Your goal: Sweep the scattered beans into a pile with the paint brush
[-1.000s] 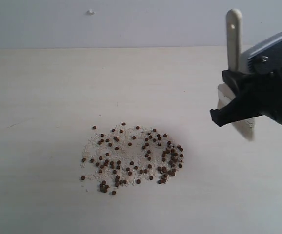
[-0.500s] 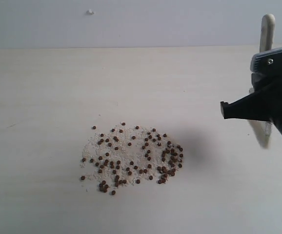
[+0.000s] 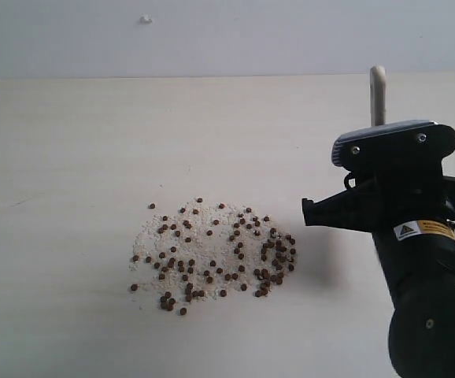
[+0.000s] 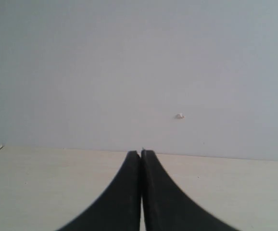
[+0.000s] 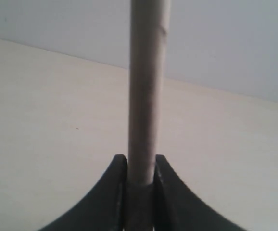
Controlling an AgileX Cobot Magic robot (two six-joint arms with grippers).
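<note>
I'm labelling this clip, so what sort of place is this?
Probably a robot test bench: a pale tabletop against a blank wall, scattered beans, and the right end effector gripping a paint brush.

On the pale bench (image 3: 70, 142), near the right end effector (image 5: 141, 166): beans (image 3: 212, 256) mingled with white grains (image 3: 150, 236), in one loose patch.

Soft, even light — faint shadow beside beans (image 3: 212, 264), perhaps hazy.

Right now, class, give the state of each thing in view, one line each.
beans: loose oval patch on the table, mixed with white grains.
paint brush: upright, handle end up, bristles hidden.
right gripper: shut on the paint brush.
left gripper: shut, empty.
</note>
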